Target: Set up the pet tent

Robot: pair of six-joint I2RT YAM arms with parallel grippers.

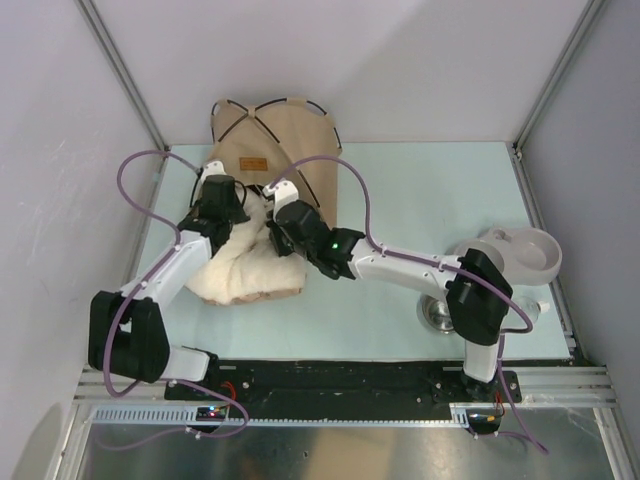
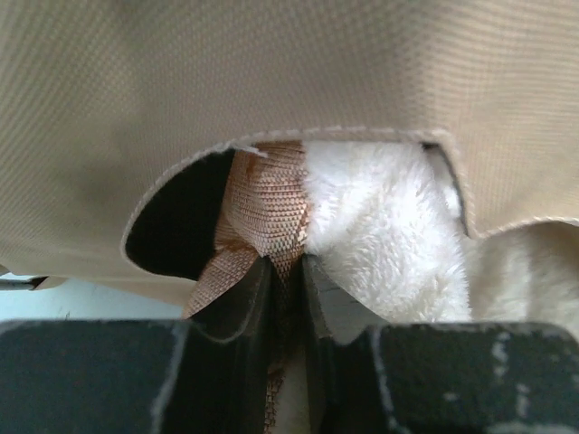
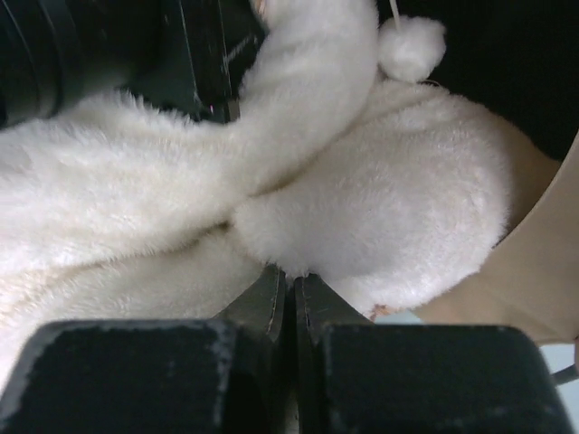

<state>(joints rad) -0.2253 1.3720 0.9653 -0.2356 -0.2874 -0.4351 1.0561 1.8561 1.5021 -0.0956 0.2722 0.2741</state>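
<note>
The pet tent [image 1: 275, 135] stands upright at the back left, tan canvas with thin black poles and a small brown label [image 1: 251, 165]. In front of it lies a fluffy cream pillow [image 1: 245, 272]. My left gripper [image 1: 222, 198] [image 2: 285, 262] is shut on a fold of the pillow's brown woven underside, under the tent's rounded doorway edge [image 2: 298, 136]. My right gripper [image 1: 287, 228] [image 3: 291, 274] is shut, its tips pressed into the pillow's fur [image 3: 389, 199]. No cloth shows between them. The white pom-pom [image 3: 412, 47] hangs just above the pillow.
A white pet feeder dish [image 1: 522, 252] and a small metal bowl [image 1: 437, 316] stand at the right, close to the right arm's base. Enclosure walls close in the table [image 1: 420, 190] at the back and on both sides. Purple cables loop over both arms.
</note>
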